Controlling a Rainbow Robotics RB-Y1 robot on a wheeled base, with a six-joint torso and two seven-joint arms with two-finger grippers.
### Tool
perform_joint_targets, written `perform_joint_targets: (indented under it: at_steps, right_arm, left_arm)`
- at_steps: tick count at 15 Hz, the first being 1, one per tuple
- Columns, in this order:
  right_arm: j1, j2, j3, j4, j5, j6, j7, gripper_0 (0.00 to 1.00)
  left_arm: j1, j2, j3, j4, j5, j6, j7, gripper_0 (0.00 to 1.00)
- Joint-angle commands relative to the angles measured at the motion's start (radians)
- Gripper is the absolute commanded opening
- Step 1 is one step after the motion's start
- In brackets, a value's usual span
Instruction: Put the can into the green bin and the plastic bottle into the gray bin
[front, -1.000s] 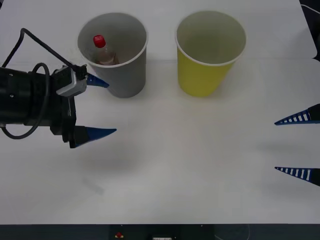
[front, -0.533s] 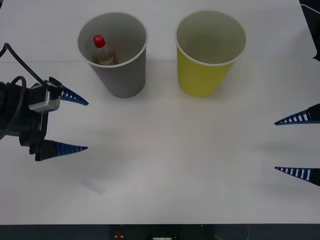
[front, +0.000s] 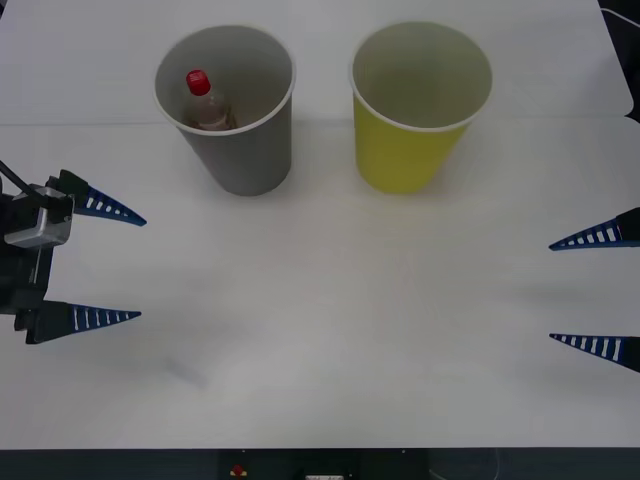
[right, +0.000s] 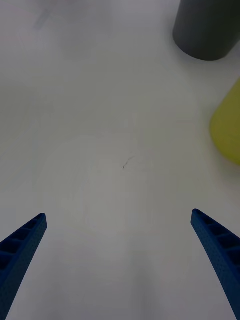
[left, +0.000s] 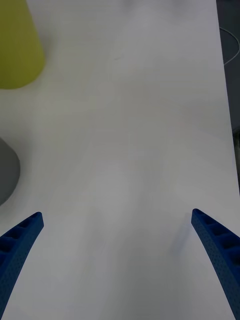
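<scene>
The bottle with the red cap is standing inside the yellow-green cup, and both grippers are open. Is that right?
Not quite. In the front view the plastic bottle stands inside the gray bin, not the green bin. The left gripper and right gripper are open, as you said.

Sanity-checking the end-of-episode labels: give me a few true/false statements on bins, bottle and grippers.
1. The plastic bottle stands inside the gray bin. True.
2. The green bin lies tipped on its side. False: it stands upright, to the right of the gray bin.
3. The left gripper is open and holds nothing. True.
4. The right gripper is shut on the bottle. False: it is open over bare table at the right edge.
5. The two bins touch. False: a gap separates them.
</scene>
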Motion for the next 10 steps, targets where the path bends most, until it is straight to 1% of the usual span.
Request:
perform_joint_targets:
  at_steps: [1,7,10]
  right_arm:
    - [0.000,0.000,0.000,0.000,0.000,0.000,0.000,1.00]
    - [0.000,0.000,0.000,0.000,0.000,0.000,0.000,1.00]
    - [0.000,0.000,0.000,0.000,0.000,0.000,0.000,1.00]
  left_arm:
    - [0.045,0.000,0.033,-0.004,0.023,0.000,-0.012,1.00]
    - [0.062,-0.034,0.044,-0.003,0.032,0.000,-0.024,1.00]
    - [0.062,-0.037,0.047,0.000,0.032,0.000,-0.026,1.00]
